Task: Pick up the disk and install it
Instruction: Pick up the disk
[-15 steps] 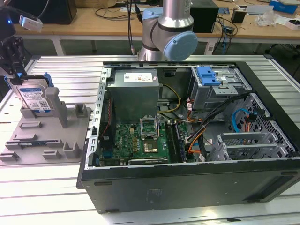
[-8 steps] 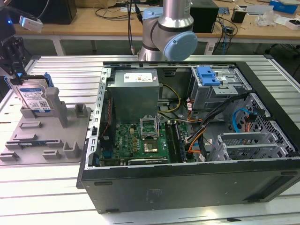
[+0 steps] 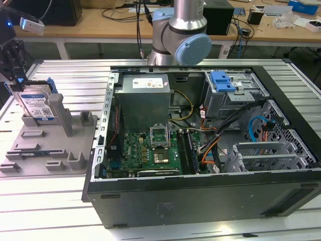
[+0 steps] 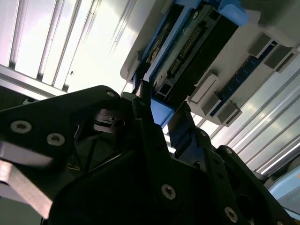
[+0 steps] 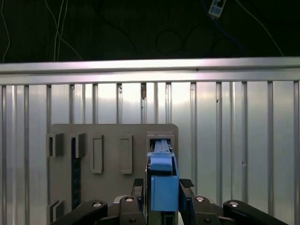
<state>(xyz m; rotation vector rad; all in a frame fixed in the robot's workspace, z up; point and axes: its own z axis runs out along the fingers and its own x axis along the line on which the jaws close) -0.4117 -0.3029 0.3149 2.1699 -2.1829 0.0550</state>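
**Hand closed on the upright disk at the holder**

The black hand (image 3: 19,79) is at the exterior view's left. Its fingers (image 5: 185,183) are drawn narrow against both sides of the blue plastic frame that edges the flat silver disk (image 3: 35,103) with a white-and-blue label. The disk stands on edge, slightly tilted, with its lower end at a slot of the grey plastic holder (image 3: 60,150). The holder lies on the ribbed aluminium desk (image 3: 65,70). Toward the exterior view's right, well apart from the disk, an open black computer case (image 3: 200,201) lies on its side, with the grey robot arm (image 3: 183,35) behind it.
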